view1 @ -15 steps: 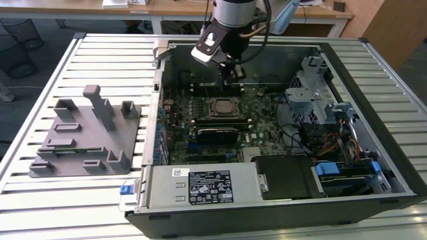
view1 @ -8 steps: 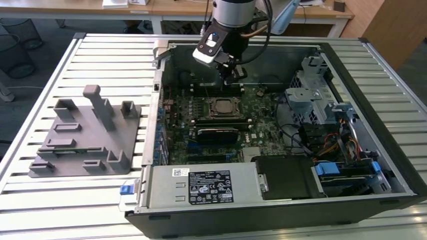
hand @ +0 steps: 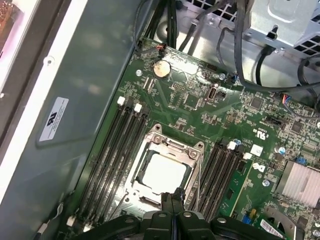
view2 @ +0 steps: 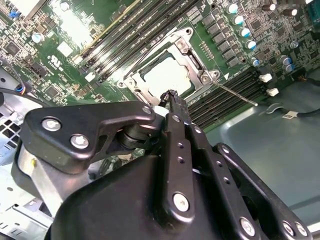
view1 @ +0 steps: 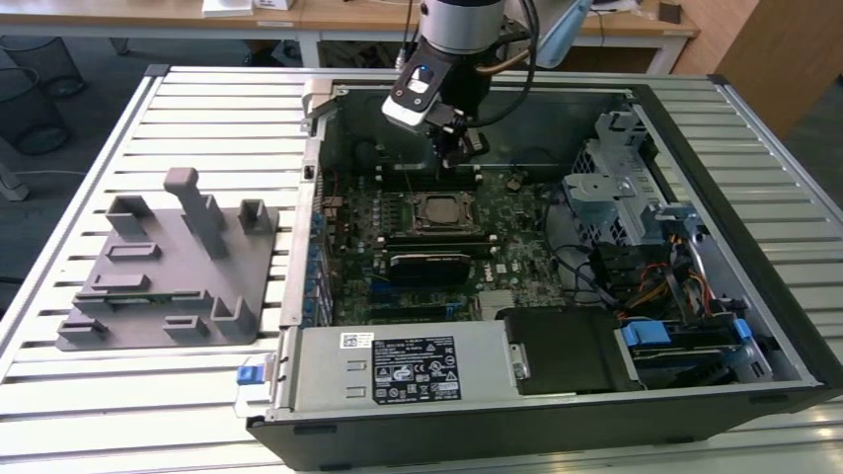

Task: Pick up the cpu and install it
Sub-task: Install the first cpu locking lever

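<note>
On the exterior view I have the arm reaching down into the open computer case (view1: pixel 737 326), which lies on the slatted table (view1: pixel 197 84). The gripper (view1: pixel 457 150) hangs above the green motherboard (view1: pixel 520 252), a little beyond the socket frame (view1: pixel 436 211). The cpu (view1: pixel 437 210) sits inside that frame, pale top up. Out on the exterior view's left, well apart from the case, the grey plastic fixture (view1: pixel 165 276) stands on the table with its posts upright.

In the second wrist view the black fingers (view2: pixel 176 107) are pressed together at the tips, clenched with nothing between them. Just past the tips I see the cpu (view2: pixel 167 76), bright and square in the metal frame (view2: pixel 200 67), with memory slots (view2: pixel 125 37) running along both sides.

In the first wrist view the closed gripper (hand: pixel 174 192) points at the near edge of the socket frame (hand: pixel 172 145). The cpu (hand: pixel 162 170) lies flat in it, apart from the tips. A round coin cell (hand: pixel 161 68) sits farther up the board, a finned heatsink (hand: pixel 300 182) off to the side.
</note>
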{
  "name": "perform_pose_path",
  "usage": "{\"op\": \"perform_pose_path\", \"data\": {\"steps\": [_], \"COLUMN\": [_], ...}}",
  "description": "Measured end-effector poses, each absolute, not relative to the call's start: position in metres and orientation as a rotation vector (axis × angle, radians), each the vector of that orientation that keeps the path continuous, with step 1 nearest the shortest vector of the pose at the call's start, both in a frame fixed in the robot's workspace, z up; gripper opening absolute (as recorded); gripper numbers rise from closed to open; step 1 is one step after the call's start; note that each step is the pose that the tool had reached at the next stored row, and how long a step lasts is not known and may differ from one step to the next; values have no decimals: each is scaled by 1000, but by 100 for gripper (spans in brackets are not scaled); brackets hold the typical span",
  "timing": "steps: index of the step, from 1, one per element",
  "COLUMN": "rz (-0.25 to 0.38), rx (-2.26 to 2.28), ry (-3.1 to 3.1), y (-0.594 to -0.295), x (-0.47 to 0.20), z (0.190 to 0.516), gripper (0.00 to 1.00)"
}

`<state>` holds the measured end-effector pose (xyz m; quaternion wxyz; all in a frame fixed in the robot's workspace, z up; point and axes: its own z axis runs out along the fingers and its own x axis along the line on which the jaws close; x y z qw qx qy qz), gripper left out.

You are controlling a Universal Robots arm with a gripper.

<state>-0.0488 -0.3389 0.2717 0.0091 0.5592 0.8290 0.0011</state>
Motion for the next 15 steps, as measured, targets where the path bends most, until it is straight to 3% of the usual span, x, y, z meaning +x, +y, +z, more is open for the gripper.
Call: {"op": "perform_pose_path", "data": {"steps": [15], "rz": [6], "rx": [1440], "ry": [2772], "y": [-339], "x": [-49], "z": [271], "gripper": [11]}}
